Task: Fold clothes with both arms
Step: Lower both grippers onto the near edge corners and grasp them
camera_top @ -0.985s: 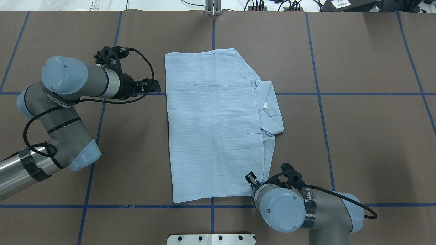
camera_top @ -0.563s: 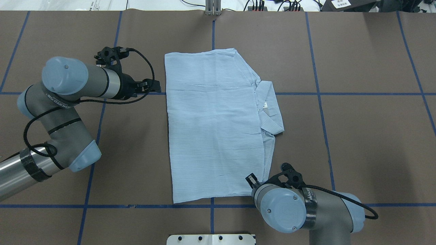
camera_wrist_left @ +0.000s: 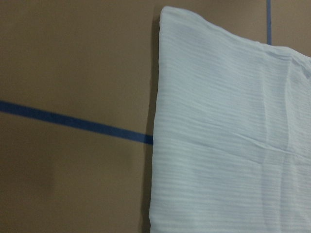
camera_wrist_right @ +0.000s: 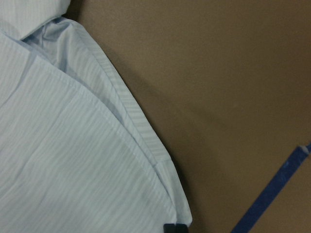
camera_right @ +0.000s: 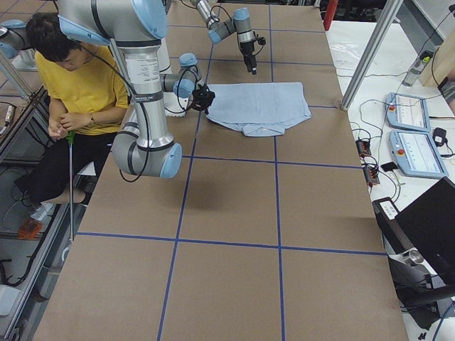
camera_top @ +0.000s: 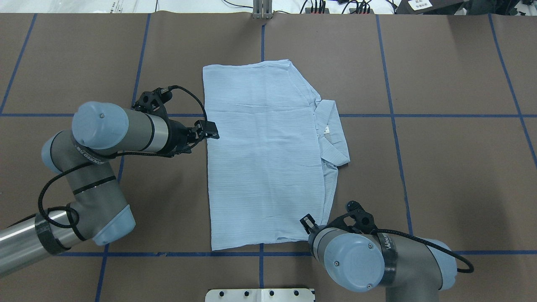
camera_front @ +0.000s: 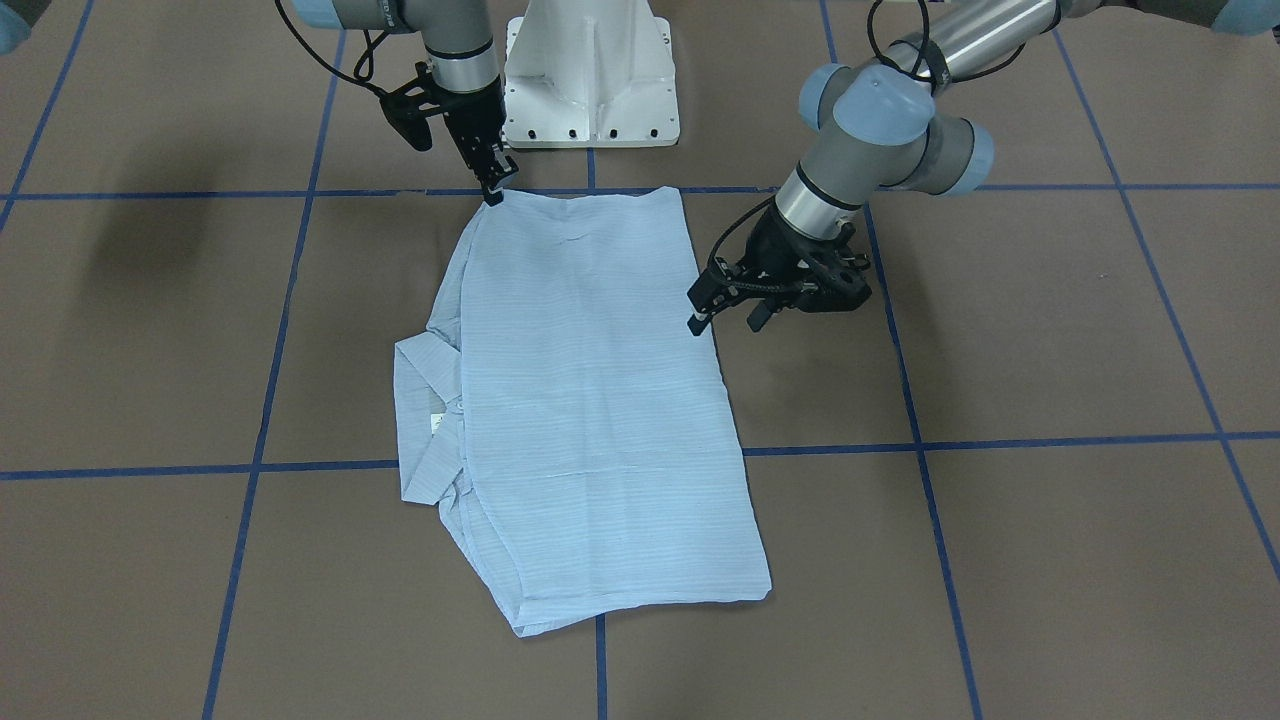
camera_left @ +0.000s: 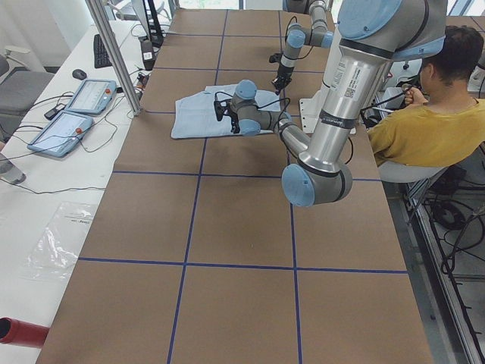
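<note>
The shirt lies flat on the table, folded to a long rectangle just out from the white pedestal base. Its long axis runs straight away from that base. The collar juts toward my right, and the neck label is too small to read. My right gripper pinches the shirt corner nearest the base. My left gripper is spread wide at the opposite long edge, farther from the base.

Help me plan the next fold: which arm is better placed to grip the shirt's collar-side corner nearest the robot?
Right. The right claw sits at that corner of the shirt; the left claw is at the opposite long edge, about midway along.
</note>
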`<state>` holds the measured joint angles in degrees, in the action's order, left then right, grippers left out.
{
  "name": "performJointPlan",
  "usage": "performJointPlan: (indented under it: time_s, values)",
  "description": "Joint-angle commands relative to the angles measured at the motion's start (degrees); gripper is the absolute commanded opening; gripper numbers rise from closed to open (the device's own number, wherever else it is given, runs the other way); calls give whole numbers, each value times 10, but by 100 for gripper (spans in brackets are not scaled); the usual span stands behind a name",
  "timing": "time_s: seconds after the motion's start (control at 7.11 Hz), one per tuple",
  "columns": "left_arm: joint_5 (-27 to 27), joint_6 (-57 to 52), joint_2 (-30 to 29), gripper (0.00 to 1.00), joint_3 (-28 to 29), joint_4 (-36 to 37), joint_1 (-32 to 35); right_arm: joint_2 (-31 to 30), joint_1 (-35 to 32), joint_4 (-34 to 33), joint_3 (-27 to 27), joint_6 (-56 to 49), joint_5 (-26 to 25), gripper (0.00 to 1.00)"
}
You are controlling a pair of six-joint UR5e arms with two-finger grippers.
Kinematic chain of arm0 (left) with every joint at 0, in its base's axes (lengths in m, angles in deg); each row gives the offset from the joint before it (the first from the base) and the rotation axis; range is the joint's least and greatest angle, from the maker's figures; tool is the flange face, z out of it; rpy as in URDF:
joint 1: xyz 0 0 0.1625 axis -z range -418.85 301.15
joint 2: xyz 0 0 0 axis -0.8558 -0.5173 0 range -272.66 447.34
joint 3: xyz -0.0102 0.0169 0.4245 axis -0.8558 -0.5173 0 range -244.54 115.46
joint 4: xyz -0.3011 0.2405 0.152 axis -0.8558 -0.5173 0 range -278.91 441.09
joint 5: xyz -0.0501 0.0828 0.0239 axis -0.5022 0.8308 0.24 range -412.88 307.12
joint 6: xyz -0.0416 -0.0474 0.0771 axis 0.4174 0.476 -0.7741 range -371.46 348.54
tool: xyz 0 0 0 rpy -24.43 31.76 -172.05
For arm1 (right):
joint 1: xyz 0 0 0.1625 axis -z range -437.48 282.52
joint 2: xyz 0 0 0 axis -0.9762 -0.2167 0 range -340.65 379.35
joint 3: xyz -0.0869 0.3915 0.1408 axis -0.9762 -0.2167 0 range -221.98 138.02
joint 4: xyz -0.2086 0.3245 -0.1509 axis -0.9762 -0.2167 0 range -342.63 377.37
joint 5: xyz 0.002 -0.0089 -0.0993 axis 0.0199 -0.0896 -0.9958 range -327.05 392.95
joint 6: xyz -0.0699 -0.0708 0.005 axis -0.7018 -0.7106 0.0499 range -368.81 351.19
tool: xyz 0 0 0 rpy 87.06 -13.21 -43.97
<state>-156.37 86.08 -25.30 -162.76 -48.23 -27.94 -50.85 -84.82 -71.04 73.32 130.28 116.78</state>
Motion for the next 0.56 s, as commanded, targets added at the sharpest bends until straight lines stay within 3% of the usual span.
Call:
performJointPlan:
  time_s: [0.0, 0.14, 0.42]
  values:
    - [95, 135, 73, 99, -92, 4, -122, 0, 9, -1, 2, 2, -2, 0]
    - [131, 161, 79, 98, -93, 6, -162, 0, 11, -7, 2, 2, -2, 0]
    - [151, 194, 88, 94, -92, 15, -201, 0, 12, -10, 6, 2, -2, 0]
